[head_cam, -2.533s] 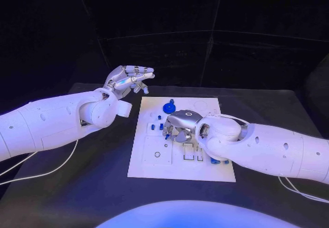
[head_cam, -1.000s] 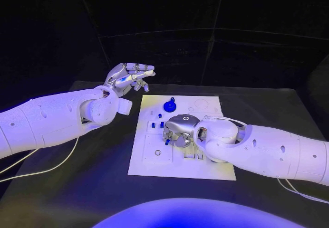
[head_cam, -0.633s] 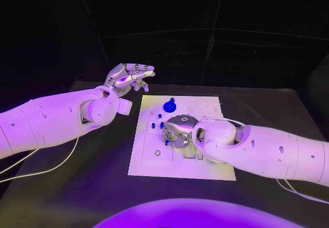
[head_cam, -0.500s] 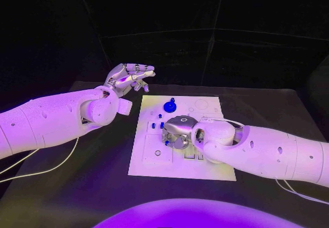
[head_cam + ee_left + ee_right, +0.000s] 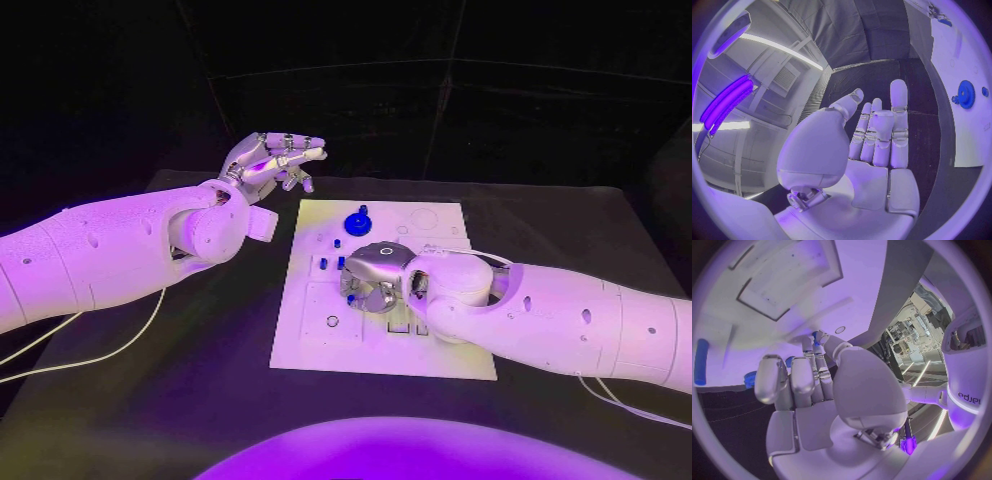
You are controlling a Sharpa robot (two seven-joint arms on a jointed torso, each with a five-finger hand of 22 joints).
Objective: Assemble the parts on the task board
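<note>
White task board (image 5: 378,345) flat on the middle of the black table (image 5: 173,400), long side running away from the robot. Right hand (image 5: 378,277) down over the board's middle, knuckles up, fingers curled toward the surface among small blue parts (image 5: 323,264); in the right wrist view, fingertips (image 5: 817,336) close to a small blue piece (image 5: 816,333), contact or grip impossible to tell. Another small blue part (image 5: 701,361) lying flat on the board in that view, well apart from the fingers. Round blue part with a knob (image 5: 358,221) standing near the board's far end, apart from both hands; same round part (image 5: 965,94) visible in the left wrist view, beside a smaller blue dot. Left hand (image 5: 268,163) raised above the table's far left, off the board and clear of every part, fingers apart and loosely bent, palm empty; in the left wrist view, fingers (image 5: 898,125) extended side by side, holding nothing.
</note>
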